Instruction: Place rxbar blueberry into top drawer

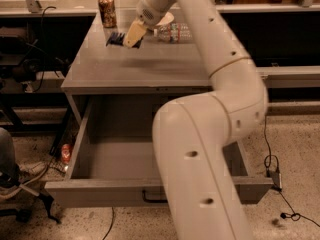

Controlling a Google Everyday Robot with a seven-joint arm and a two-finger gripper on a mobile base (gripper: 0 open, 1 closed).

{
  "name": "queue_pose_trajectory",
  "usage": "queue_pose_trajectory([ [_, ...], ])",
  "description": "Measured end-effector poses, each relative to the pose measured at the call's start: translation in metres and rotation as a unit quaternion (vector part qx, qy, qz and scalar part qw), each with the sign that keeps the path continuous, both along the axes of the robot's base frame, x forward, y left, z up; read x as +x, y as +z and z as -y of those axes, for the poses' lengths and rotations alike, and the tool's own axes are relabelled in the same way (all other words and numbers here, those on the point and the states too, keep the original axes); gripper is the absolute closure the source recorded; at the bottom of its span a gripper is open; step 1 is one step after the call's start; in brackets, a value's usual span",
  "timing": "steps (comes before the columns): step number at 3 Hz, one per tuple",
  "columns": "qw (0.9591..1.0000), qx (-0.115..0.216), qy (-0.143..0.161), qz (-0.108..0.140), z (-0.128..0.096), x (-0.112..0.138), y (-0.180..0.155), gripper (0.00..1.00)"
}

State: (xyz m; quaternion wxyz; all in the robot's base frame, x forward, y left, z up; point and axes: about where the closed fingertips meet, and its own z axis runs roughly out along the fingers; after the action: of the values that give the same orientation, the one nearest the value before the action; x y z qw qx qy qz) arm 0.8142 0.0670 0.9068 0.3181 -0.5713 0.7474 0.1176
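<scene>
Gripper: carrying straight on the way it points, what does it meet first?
The gripper, above the grey cabinet top, points down and left, holding the rxbar blueberry. Probably the bar touches that top first, in front of the can; depth is unclear.

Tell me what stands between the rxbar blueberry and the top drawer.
Nothing visible does. The gripper holds the rxbar blueberry just above the tabletop, near the can; the top drawer stands open directly below the table edge.

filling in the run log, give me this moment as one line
phase: carry | gripper: above cabinet top, fingers shut on rxbar blueberry | top drawer: open, bar not yet in
</scene>
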Motion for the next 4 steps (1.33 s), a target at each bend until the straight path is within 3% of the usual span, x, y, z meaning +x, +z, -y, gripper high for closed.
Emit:
queue_pose_trajectory([
  [1,0.9975,0.019,-0.052,0.044,0.033,-0.014,0.067,1.00],
  [2,0.9899,0.072,-0.074,0.097,0.054,-0.078,0.149,1.00],
  [4,0.9920,0.065,-0.064,0.088,0.049,-0.084,0.140,1.00],
])
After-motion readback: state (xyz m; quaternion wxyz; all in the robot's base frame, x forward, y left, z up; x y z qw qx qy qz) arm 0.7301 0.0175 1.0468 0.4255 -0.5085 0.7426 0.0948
